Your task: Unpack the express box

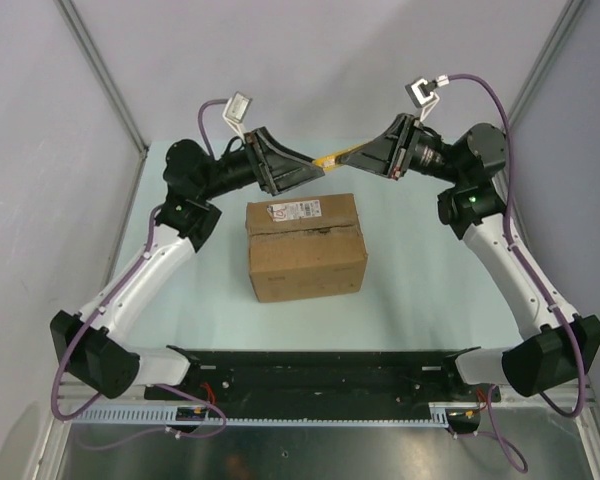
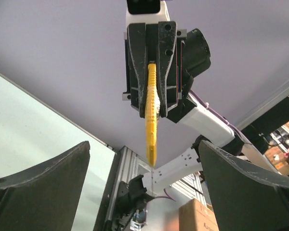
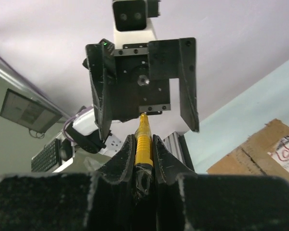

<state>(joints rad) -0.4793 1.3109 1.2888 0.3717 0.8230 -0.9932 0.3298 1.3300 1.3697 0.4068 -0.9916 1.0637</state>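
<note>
Express box (image 1: 306,247) sits closed in the middle of the desk (image 1: 410,285), your right claw (image 3: 143,144) pinching the yellow knife (image 2: 151,106) raised beyond it, probably to slit its tape, while your left claw (image 2: 143,151) stands spread wide.

So the white-and-black left arm (image 1: 145,275) and right arm (image 1: 515,270) both bend inward, wrists about level, claws nose to nose. The left claw (image 1: 313,170) gapes wide. The right claw (image 1: 352,155) is pinched tight on a slim yellow utility knife (image 1: 332,158).
</note>
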